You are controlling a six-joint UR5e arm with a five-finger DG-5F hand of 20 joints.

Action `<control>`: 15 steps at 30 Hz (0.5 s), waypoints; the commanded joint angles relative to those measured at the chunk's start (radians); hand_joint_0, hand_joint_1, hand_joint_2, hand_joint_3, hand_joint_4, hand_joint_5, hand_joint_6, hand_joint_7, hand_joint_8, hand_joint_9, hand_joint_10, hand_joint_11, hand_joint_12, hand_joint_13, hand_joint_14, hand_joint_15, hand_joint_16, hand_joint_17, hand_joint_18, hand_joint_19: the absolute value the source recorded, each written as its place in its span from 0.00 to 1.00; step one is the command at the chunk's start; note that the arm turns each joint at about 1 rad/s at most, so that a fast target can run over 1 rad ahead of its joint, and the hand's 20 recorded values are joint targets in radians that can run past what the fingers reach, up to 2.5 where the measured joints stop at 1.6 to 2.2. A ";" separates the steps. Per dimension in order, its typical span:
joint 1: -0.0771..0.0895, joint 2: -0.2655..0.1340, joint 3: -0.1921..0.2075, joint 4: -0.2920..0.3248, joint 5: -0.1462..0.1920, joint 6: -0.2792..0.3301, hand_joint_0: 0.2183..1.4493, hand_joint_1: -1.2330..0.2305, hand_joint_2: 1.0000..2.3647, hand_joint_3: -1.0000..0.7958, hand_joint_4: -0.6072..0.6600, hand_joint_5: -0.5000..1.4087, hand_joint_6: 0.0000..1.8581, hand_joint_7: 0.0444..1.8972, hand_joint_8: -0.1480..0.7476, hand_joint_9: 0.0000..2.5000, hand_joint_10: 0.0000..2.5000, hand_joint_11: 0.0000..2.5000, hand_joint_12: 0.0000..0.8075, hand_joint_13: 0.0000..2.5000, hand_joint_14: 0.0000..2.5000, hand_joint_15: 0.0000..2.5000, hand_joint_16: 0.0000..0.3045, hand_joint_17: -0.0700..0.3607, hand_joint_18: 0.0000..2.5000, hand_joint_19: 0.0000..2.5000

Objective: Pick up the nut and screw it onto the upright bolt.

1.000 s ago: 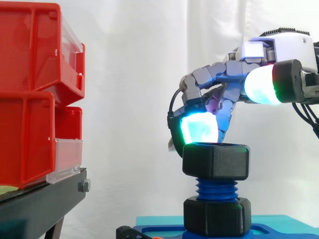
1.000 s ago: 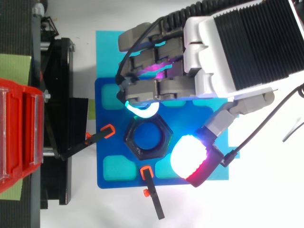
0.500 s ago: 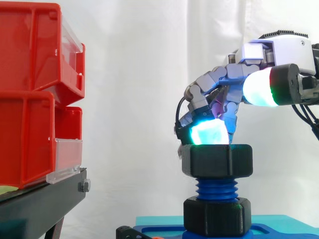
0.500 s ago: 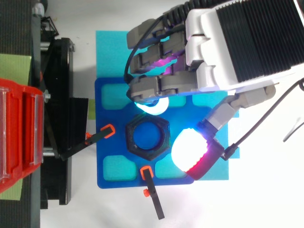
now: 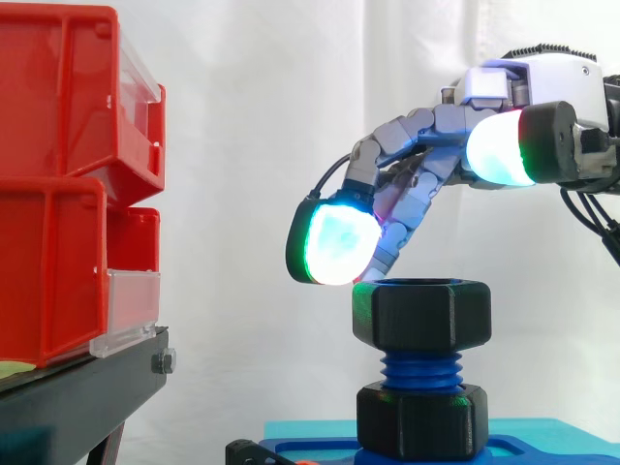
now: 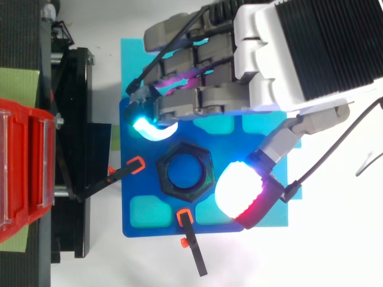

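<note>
A black hex nut [image 5: 420, 313] sits on the top threads of the upright blue bolt [image 5: 420, 367], above a second black nut [image 5: 422, 419] at the bolt's foot. From above, the nut [image 6: 185, 174] rings the blue bolt end. My hand [image 5: 441, 155] hovers just over and behind the nut, its fingers stretched out and off the nut. One glowing fingertip [image 5: 332, 243] hangs left of and above the nut's rim. The thumb pad [image 6: 240, 190] glows to the nut's right. The hand [image 6: 287, 54] holds nothing.
Red bins [image 5: 68, 174] on a black stand [image 5: 77, 387] fill the left side. The bolt stands on a blue base plate [image 6: 139, 224] over a cyan mat [image 6: 133, 54]. Two black clamps with orange tips [image 6: 136, 164] grip the plate's left and front edges.
The fingers have uncurled and spread leftward, lifting off the nut's top edge. The nut has turned slightly on the bolt.
</note>
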 commanded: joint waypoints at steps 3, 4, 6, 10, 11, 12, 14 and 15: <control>0.009 -0.001 0.000 0.005 0.004 0.000 0.24 0.74 0.00 0.28 0.65 0.21 0.27 0.33 0.40 0.33 0.00 0.00 0.33 0.23 0.00 0.00 0.11 0.34 0.13 0.02; 0.010 -0.001 0.000 0.005 0.004 0.000 0.24 0.75 0.00 0.28 0.64 0.21 0.27 0.33 0.40 0.32 0.00 0.00 0.34 0.21 0.00 0.00 0.11 0.34 0.11 0.02; 0.016 -0.001 0.000 0.001 0.010 0.000 0.24 0.76 0.00 0.28 0.64 0.21 0.27 0.33 0.40 0.30 0.00 0.00 0.34 0.20 0.00 0.00 0.11 0.34 0.09 0.01; 0.026 -0.001 0.000 -0.005 0.021 0.002 0.23 0.76 0.00 0.28 0.63 0.21 0.27 0.33 0.39 0.26 0.00 0.00 0.37 0.15 0.00 0.00 0.11 0.34 0.03 0.00; 0.030 -0.001 0.000 -0.008 0.026 0.002 0.23 0.76 0.00 0.28 0.63 0.21 0.27 0.33 0.39 0.24 0.00 0.00 0.37 0.13 0.00 0.00 0.11 0.34 0.00 0.00; 0.033 -0.001 0.000 -0.010 0.027 0.002 0.23 0.76 0.00 0.28 0.63 0.21 0.27 0.34 0.39 0.24 0.00 0.00 0.38 0.12 0.00 0.00 0.11 0.35 0.00 0.00; 0.036 -0.001 0.000 -0.015 0.030 0.003 0.23 0.76 0.00 0.28 0.62 0.22 0.27 0.34 0.38 0.22 0.00 0.00 0.39 0.10 0.00 0.00 0.12 0.35 0.00 0.00; 0.038 -0.001 0.000 -0.016 0.030 0.003 0.23 0.76 0.00 0.28 0.61 0.22 0.27 0.34 0.38 0.21 0.00 0.00 0.39 0.10 0.00 0.00 0.12 0.35 0.00 0.00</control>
